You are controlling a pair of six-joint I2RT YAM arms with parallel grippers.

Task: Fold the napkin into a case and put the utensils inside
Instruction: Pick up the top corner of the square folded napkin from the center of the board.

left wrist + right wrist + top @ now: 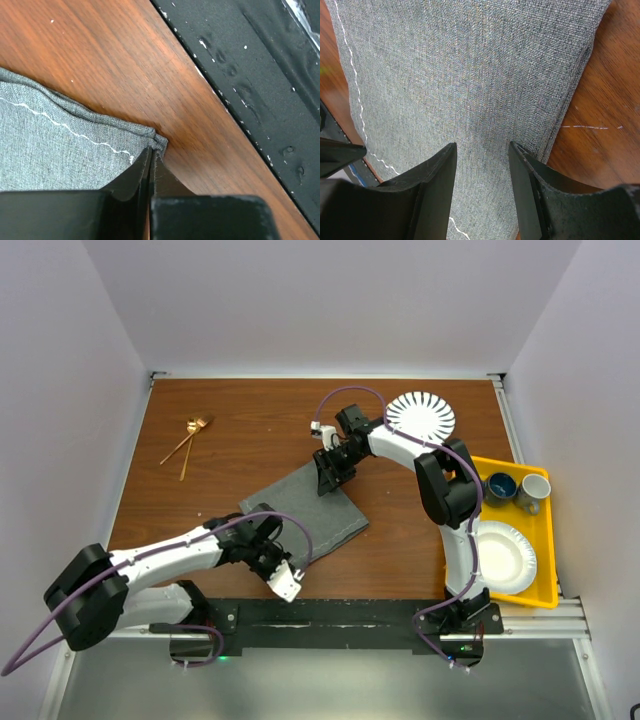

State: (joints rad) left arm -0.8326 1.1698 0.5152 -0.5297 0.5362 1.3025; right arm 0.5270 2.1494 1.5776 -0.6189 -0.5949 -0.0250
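A yellow plastic tray point(546, 540) at the right edge of the brown wooden table point(250, 430) is seen to hold a white paper plate point(503, 557), a blue cup point(500, 485) and a grey mug point(533, 490). The dark grey fabric napkin point(310, 512) is laid mid-table, folded in layers. The right gripper point(481, 146) is held about half open over its far end, with nothing grasped. The left gripper point(151, 157) is closed tight at the napkin's near corner; whether fabric is pinched cannot be told. Two slender gold-copper utensils point(188, 440) are laid crossed at the far left, well apart from the napkin.
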